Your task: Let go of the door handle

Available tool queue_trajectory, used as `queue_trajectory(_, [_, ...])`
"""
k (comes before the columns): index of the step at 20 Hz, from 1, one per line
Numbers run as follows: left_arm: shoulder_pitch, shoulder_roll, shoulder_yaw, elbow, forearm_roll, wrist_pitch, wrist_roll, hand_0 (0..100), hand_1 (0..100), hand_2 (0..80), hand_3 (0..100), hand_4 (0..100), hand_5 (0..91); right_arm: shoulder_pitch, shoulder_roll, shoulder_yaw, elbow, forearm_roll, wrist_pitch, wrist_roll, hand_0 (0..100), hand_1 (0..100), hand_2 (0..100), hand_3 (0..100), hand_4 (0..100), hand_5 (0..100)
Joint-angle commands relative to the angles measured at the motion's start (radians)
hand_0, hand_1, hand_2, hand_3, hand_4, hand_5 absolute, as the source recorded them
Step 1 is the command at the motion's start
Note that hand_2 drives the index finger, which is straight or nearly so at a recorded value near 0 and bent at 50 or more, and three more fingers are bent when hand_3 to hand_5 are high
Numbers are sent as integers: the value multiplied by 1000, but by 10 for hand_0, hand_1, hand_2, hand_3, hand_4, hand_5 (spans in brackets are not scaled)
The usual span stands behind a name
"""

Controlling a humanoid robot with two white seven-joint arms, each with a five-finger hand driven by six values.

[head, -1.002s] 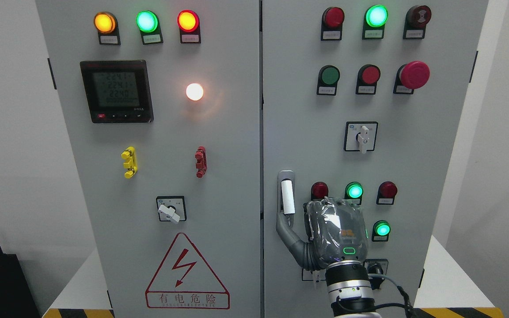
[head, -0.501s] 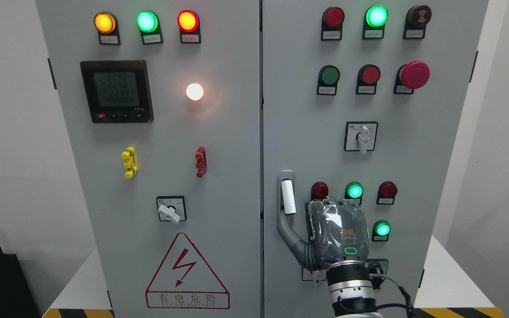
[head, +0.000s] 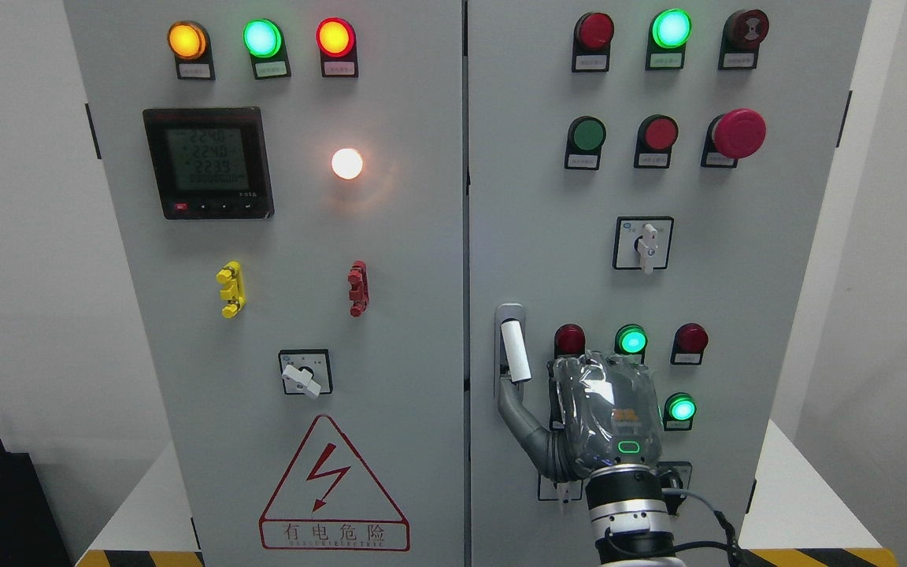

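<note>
Cabinet (head: 390,260): grey, two doors, seen from the front; both doors look closed, with a narrow dark seam between them.
Handle (head: 515,350): white bar, nearly upright, top leaning slightly left, in a grey recessed plate at the left edge of the right door, below mid-height.
Right robot hand (head: 599,413): enters at the bottom edge right of centre; grey, wrapped in clear plastic, back facing the camera, a green light near the wrist.
Thumb (head: 518,417): stretches up and left, its tip at the lower end of the handle; contact cannot be told.
Other fingers: hidden behind the palm, so whether the robot hand grasps or is released cannot be told; nothing wraps round the bar's visible length.
Left arm: out of view.
Left door, top row: amber, green and red lamps, all lit.
Meter (head: 208,163): black, lit display, upper left door.
White lamp (head: 346,163): lit, right of the meter.
Yellow clip (head: 230,289) and red clip (head: 357,288): mid left door, well apart.
Left selector (head: 304,374): above the red warning triangle (head: 332,488).
Right door, upper part: red, green and dark lamps; green and red buttons; a red mushroom button (head: 738,133).
Right selector (head: 643,244): white knob pointing down.
Small lamps: just above and right of the robot hand, two lit green.
</note>
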Motion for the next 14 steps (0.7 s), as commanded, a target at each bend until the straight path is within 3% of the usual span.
queue_trajectory(1, [0,0,11,17,0,0,1,120,389,0,0,0,0,0,-3,-11,-1,1,0,-5,438,111,963,1000,1000,968])
queue_trajectory(14, [0,0,11,17,0,0,1,120,389,0,0,0,0,0,-7,-24,-1,2,-1,-10,438,124,963,1000,1000,968])
